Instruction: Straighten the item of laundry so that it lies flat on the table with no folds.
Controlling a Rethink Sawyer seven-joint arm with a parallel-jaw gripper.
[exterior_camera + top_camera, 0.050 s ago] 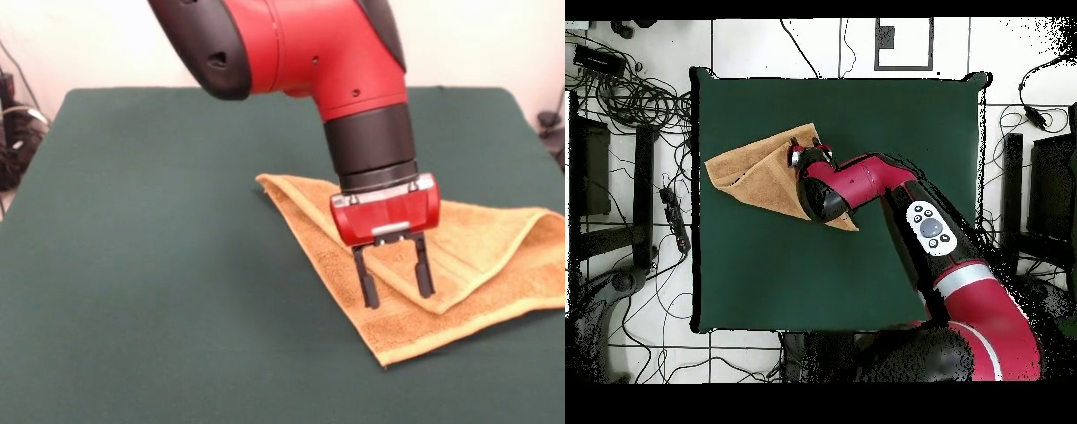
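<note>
Orange-tan terry: the towel (459, 265) sits in the right half of my front view, folded over on itself into a rough triangle. One corner points to the upper left near frame centre, another to the bottom right of centre, and the rest runs off toward the right edge. I see an upper layer doubled back over a lower one, its folded edge crossing the middle of the cloth, with a paler woven band along the lower right border. From overhead the towel (755, 175) lies in the upper left part of the table (895, 130), one end reaching the table's left edge.

My gripper (397, 284) hangs over the towel's middle in the front view, fingers (368, 281) pointing down. They stand moderately apart with nothing between them, and towel shows through the gap. Their tips sit at the fold line; I cannot tell whether they touch the cloth or hover just above it.

Dark green cloth covers the table (159, 265), bare across the left and lower parts of the front frame.

Overhead, the red and black arm (895, 195) enters from the lower right and reaches diagonally to the upper left, its wrist covering part of the towel. Cables (625, 90) trail over the white floor at the frame's left.
</note>
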